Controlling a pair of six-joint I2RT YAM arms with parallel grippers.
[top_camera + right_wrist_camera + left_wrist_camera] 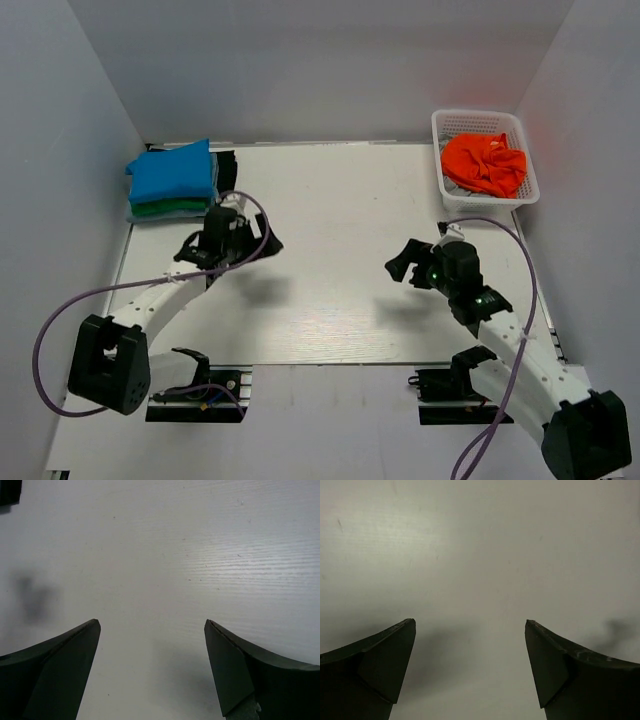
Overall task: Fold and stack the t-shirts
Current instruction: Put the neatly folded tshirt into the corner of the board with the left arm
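The white mesh basket (475,113) sits at the far right corner of the surface (340,190) and holds one orange t-shirt (485,165) (bunched, not folded). At the far left, the blue t-shirt (172,172) lies folded on top of a green t-shirt (165,209), with a dark t-shirt (226,162) showing at the stack's right edge. The left pincer (470,625) hangs spread and empty just near of that stack. The right pincer (152,625), likewise spread and empty, hangs over bare surface, near of the basket.

Green t-shirt (163,209) — mostly under blue t-shirt (174,172)
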